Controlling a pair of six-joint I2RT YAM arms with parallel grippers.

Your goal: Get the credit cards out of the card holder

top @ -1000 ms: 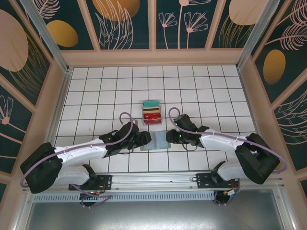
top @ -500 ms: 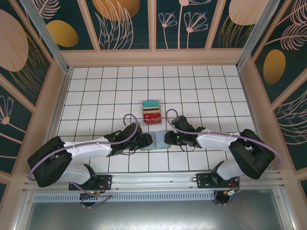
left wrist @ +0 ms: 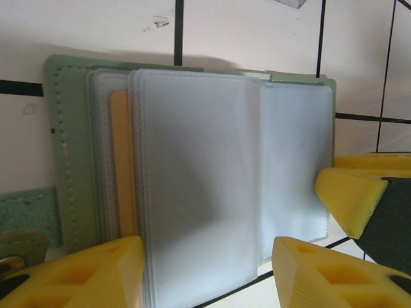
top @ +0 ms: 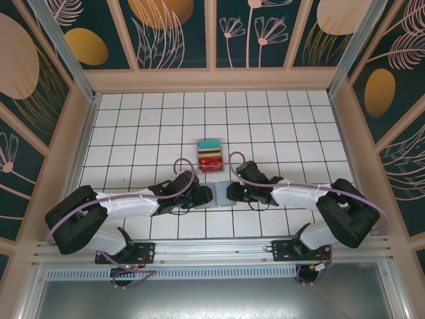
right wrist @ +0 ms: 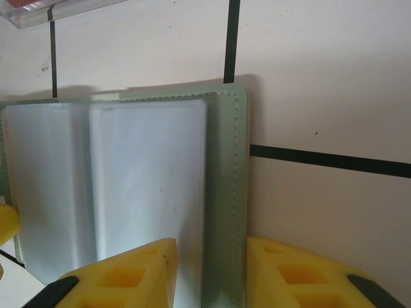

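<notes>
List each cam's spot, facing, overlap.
Top external: above and behind, looking down at the table; left arm and right arm reach the holder.
Left wrist: on left arm, facing the open holder close up; own fingers below.
Right wrist: on right arm, facing the holder's right edge; own fingers below.
Shared: the holder, in all three.

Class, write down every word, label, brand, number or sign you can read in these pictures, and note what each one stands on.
None: no readable text anywhere.
Card holder: clear sleeves and green cover, blank.
Orange card: only a plain edge shows, no print visible.
Clear tray: the stack in it is in plain colours and too small to show any lettering.
Wall panels: plant patterns only, no writing.
</notes>
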